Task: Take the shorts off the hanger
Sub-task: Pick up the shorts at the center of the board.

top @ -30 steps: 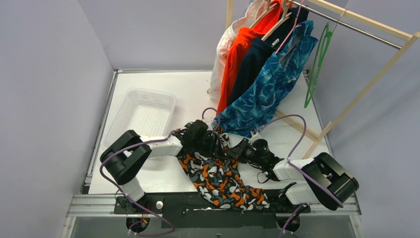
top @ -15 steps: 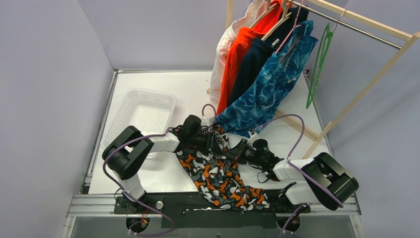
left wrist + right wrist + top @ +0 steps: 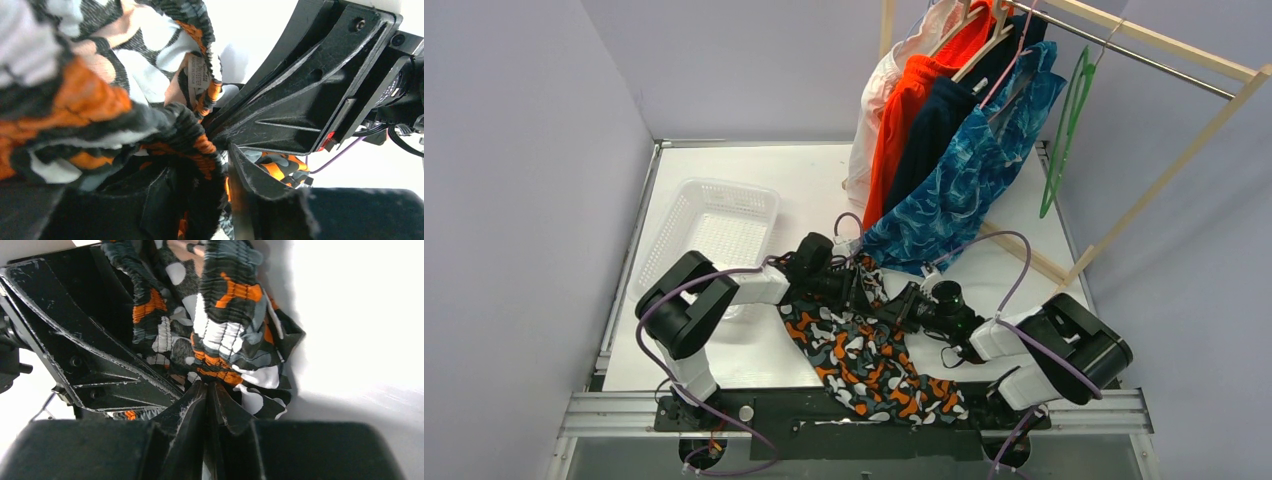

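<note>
Right elbow [image 3: 1079, 345] shifted; wrist view shows end effector [image 3: 207, 386] pinching camouflage shorts [image 3: 225, 325].

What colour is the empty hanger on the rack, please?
The hanger is green; top external view.

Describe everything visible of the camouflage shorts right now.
The camouflage shorts are soft fabric blotched orange, black, grey and white, with a ribbed elastic waistband and a sewn-in label. They lie crumpled on the white table between both arms, the leg end spilling over the near edge, no hanger showing in them. The right gripper is shut on the waistband; the waistband also bunches between the left gripper's fingers, grip unclear.
</note>
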